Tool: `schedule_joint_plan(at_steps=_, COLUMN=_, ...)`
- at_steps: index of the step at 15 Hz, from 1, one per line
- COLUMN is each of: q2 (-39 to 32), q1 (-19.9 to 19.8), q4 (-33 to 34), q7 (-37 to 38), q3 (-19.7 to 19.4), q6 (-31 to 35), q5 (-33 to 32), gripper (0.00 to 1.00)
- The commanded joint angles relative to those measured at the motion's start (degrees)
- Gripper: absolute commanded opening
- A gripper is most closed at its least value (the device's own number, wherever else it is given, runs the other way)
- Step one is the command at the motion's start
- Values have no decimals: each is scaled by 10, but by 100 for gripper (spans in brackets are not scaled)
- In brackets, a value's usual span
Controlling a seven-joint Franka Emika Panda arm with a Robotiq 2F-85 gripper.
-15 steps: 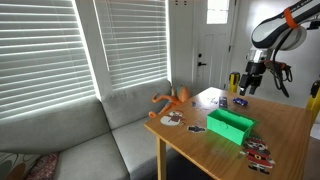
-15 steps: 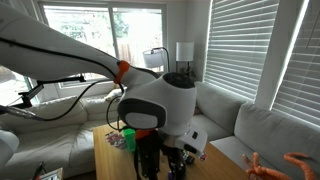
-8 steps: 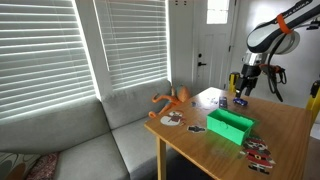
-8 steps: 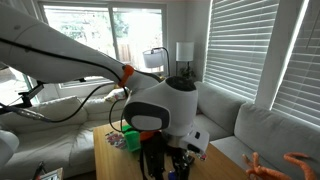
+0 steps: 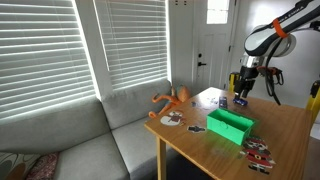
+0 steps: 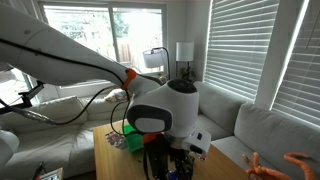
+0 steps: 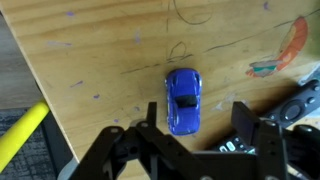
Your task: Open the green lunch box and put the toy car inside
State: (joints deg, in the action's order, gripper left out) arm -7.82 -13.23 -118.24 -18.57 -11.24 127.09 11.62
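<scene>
The blue toy car [image 7: 183, 100] lies on the wooden table in the wrist view, between my two fingers and closer to the left one. My gripper [image 7: 197, 120] is open and empty, just above the car. In an exterior view my gripper [image 5: 241, 92] hangs over the far end of the table, beyond the green lunch box [image 5: 231, 124]. The box sits near the table's middle, and I cannot tell how its lid stands. In an exterior view the arm hides most of the box [image 6: 129, 136] and my gripper [image 6: 170, 165] is low over the table.
An orange toy [image 5: 172, 100] and small items [image 5: 170, 119] lie at the table's corner nearest the sofa. More small items [image 5: 260, 152] lie at the near edge. In the wrist view a black device [image 7: 300, 105], an orange-teal piece [image 7: 285, 55] and a yellow object [image 7: 20, 135] are close by.
The arm has shifted slightly left and down toward the table, closer above the blue toy car. The gripper stays open.
</scene>
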Motion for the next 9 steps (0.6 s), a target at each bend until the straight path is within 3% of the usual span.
schedule_joint_plan(at_steps=1, q2=-11, q1=-2, q4=10, q7=2, q3=3, q6=10, q5=-17, gripper=89)
schedule_joint_plan(at_steps=3, q2=-13, q1=-2, q4=9, q7=2, q3=4, q6=11, q5=-18, gripper=64)
schedule_joint_plan(at_steps=5, q2=-15, q1=-2, q4=10, q7=1, q3=4, q6=10, q5=-19, gripper=56)
schedule_joint_plan(at_steps=9, q2=-19, q1=-4, q4=12, q7=0, q3=3, q6=1, q5=-20, gripper=27)
